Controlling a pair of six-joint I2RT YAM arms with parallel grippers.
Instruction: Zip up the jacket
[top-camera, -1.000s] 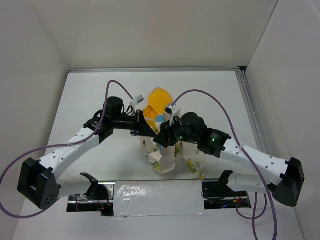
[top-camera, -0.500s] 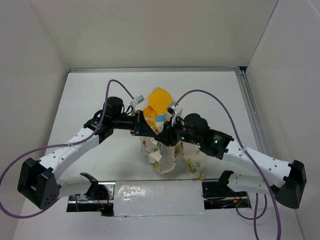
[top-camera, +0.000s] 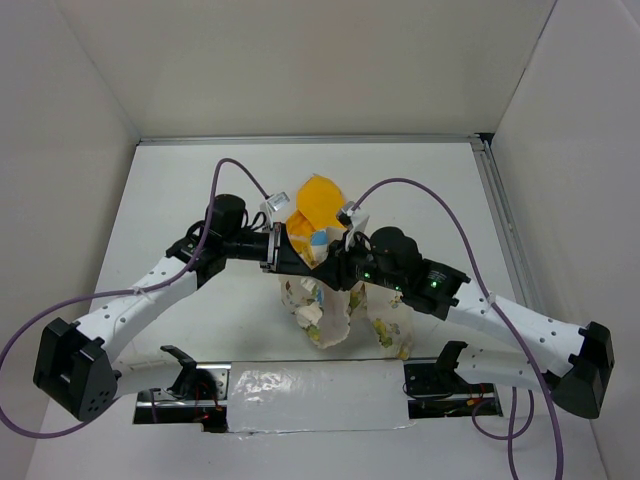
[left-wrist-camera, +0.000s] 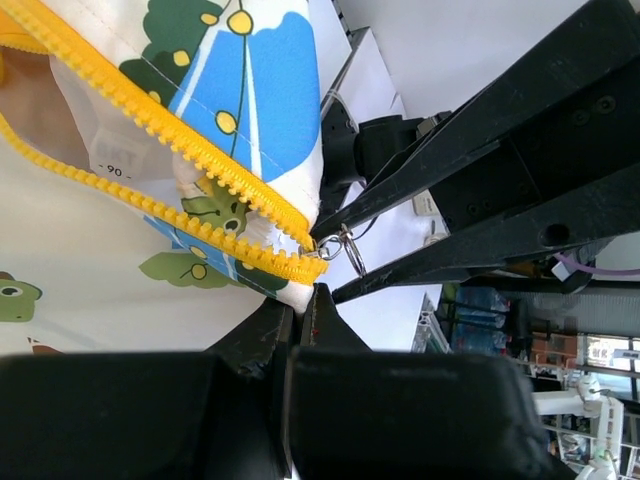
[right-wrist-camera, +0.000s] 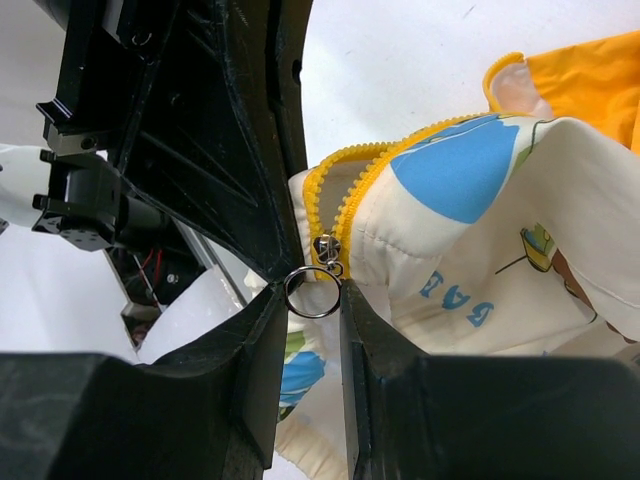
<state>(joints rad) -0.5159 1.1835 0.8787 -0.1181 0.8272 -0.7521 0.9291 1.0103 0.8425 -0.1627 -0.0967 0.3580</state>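
The left gripper pinches the near hem corner of the cream cartoon-print fabric jacket beside its yellow zipper. The right gripper clasps the small metal pull ring.

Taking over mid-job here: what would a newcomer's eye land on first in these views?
First is the yellow-orange hood of the jacket, which lies bunched between the two arms. In the right wrist view, the zipper pull with its metal ring sits between the fingers of the right end effector, which look closed on it. The left end effector pinches the fabric just beside that pull.
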